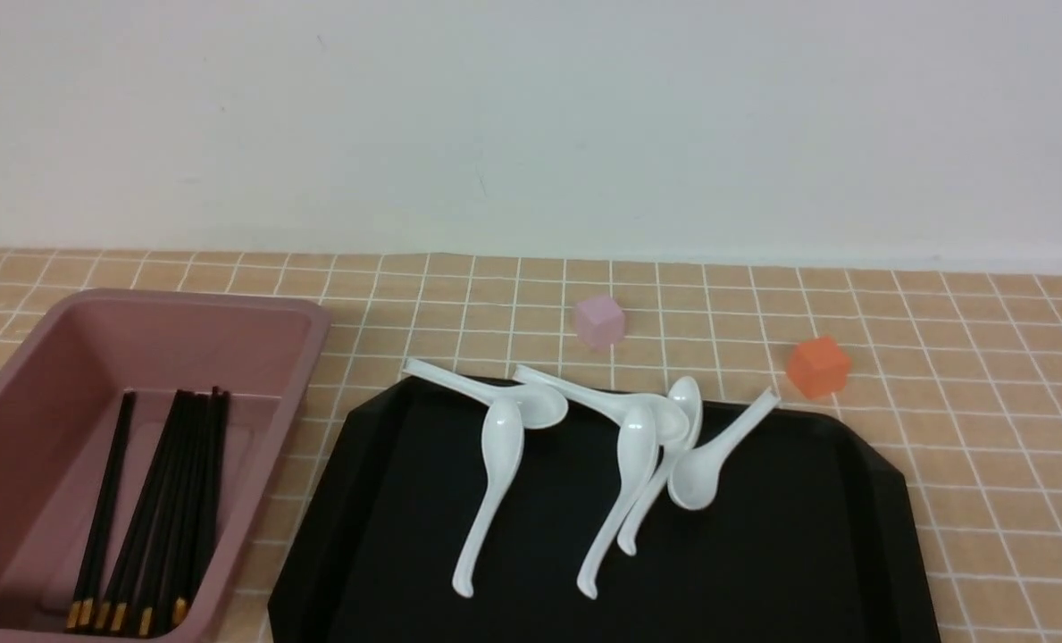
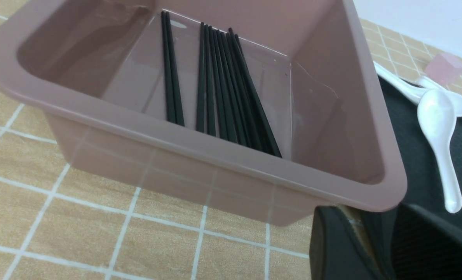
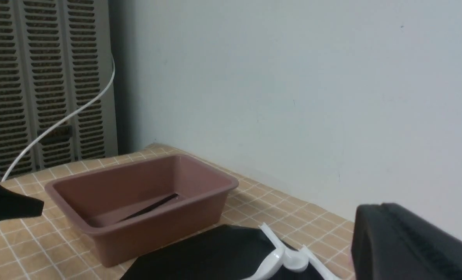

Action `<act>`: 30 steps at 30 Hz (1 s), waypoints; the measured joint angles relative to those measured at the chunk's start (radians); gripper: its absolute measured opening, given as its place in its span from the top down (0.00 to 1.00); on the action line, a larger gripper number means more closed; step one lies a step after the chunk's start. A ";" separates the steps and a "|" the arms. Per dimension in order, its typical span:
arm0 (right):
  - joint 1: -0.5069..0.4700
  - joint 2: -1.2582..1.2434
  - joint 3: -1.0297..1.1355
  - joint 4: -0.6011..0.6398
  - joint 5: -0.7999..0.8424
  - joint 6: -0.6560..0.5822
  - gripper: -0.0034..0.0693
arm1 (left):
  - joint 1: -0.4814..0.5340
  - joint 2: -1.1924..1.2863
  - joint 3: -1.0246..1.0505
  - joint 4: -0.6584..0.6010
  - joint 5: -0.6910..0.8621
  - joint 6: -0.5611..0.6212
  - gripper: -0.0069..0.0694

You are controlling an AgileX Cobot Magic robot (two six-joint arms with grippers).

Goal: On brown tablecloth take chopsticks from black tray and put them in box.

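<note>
Chopsticks (image 1: 151,509): long black sticks lying lengthwise on the floor of the box (image 1: 39,393). One pair is set a little apart toward the robot's left, and the rest are bunched side by side and overlapping.
Markings: each stick has a short gold band near one end. The banded ends all lie at the near end of the box, by the front camera.
Box: a deep dusty-pink bin with a wide rim and rounded corners. It stands on the brown tablecloth (image 1: 986,446) at the robot's left, just beside the black tray (image 1: 763,554).
Black tray: matte, with cut-off corners and a low rim. It lies flat on the cloth at centre and right, and its near edge runs out of the front view.
White soup spoons (image 1: 495,473): scattered over the far half of the tray, some crossing one another. Three handles reach past the far rim.
Pink cube (image 1: 599,321): on the cloth just beyond the tray's far rim.
Orange cube (image 1: 817,366): on the cloth near the tray's far right corner, well apart from the pink one.
Left gripper (image 2: 366,217): near the box's corner and seen in its own wrist view and at the left edge of the right wrist view. Its dark fingers merge with the dark tray behind them, so I cannot tell whether the claw is wide or narrow.
Right gripper (image 3: 199,219): its fingers (image 3: 9,204) are nearly closed at the lower right of its wrist view with nothing held between them. Box and tray are in sight beyond.
</note>
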 joint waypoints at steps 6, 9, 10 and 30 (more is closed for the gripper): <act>-0.033 -0.003 0.083 -0.001 0.016 0.000 0.91 | 0.000 0.000 0.000 0.000 0.001 0.000 0.60; -0.150 -0.021 0.178 0.000 0.020 0.000 0.90 | 0.000 0.000 0.000 0.000 0.001 0.000 0.60; -0.203 -0.028 0.210 0.001 0.027 0.000 0.90 | 0.000 0.000 0.000 0.000 0.001 0.000 0.60; -0.717 -0.053 0.363 0.014 0.087 0.000 0.87 | 0.000 0.000 0.000 0.000 0.001 0.000 0.60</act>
